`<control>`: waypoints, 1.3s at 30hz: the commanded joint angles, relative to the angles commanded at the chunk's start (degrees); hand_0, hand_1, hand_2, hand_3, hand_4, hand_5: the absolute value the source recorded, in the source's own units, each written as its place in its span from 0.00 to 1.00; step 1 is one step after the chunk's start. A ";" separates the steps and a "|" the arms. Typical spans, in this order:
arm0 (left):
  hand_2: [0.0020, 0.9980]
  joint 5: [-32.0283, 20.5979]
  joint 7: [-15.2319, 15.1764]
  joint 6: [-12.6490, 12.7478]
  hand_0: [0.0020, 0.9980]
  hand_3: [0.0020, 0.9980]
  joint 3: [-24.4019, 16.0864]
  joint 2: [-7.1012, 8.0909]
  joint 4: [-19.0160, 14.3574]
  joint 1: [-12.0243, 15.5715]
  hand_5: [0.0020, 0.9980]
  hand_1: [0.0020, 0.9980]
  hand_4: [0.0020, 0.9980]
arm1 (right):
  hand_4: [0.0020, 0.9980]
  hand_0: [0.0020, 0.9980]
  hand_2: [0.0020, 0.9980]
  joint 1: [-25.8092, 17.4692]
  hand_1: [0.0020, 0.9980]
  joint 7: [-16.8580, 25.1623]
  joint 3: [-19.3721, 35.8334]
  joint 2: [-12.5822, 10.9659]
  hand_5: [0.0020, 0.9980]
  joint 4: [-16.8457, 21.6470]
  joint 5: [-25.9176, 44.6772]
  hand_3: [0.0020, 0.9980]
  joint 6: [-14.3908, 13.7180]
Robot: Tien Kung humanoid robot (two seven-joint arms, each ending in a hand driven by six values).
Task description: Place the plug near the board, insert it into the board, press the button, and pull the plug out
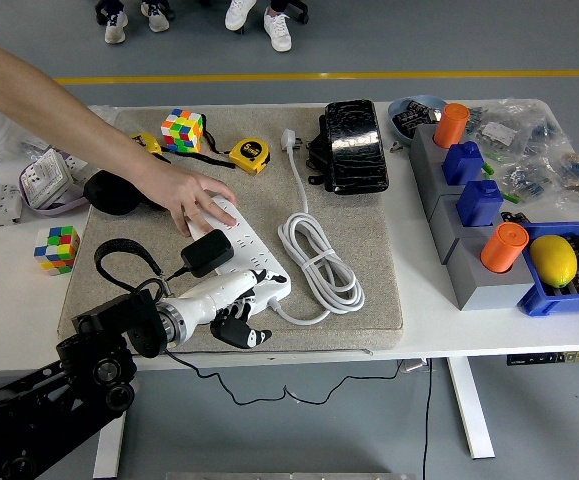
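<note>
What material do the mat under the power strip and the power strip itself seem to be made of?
The mat looks like felt or coarse fabric: grey-beige, matte, speckled, with soft edges. The power strip looks like hard white plastic: smooth, slightly glossy, with moulded socket holes. Neither can be confirmed from sight alone.
</note>
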 joint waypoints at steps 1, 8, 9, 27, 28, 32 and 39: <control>0.15 0.53 0.11 0.07 0.06 0.95 -0.19 0.14 0.07 0.10 0.00 0.09 0.76 | 0.84 0.55 0.54 0.00 0.58 0.00 0.02 0.01 0.36 0.00 0.01 0.51 0.00; 0.16 2.76 1.14 -0.57 0.07 0.93 -1.95 0.57 1.23 0.83 0.00 0.09 0.75 | 0.84 0.55 0.54 0.00 0.58 0.00 0.07 0.02 0.36 0.03 -0.01 0.51 0.01; 0.16 2.77 1.26 -0.70 0.07 0.93 -2.02 0.64 1.23 0.89 0.00 0.09 0.75 | 0.84 0.55 0.54 0.00 0.58 0.00 0.07 0.01 0.36 0.03 -0.02 0.51 0.01; 0.16 1.63 0.99 -1.20 0.07 0.92 -1.69 0.98 0.39 1.37 0.00 0.09 0.74 | 0.84 0.55 0.54 -0.02 0.58 0.02 0.05 -0.01 0.35 0.06 0.00 0.51 -0.02; 0.16 1.71 1.13 -1.35 0.07 0.92 -1.65 0.96 0.56 1.38 0.00 0.09 0.74 | 0.84 0.55 0.54 -0.04 0.58 0.02 0.09 -0.02 0.35 0.06 -0.02 0.51 -0.03; 0.16 1.97 1.53 -1.67 0.07 0.91 -1.44 0.90 1.09 1.44 0.00 0.09 0.74 | 0.84 0.55 0.54 -0.08 0.58 0.02 0.17 -0.04 0.35 0.06 -0.04 0.51 -0.03; 0.15 1.98 2.30 -2.59 0.07 0.90 -1.34 0.92 1.47 1.46 0.00 0.09 0.75 | 0.84 0.55 0.54 0.04 0.58 0.09 0.20 -0.01 0.35 0.14 0.06 0.51 -0.03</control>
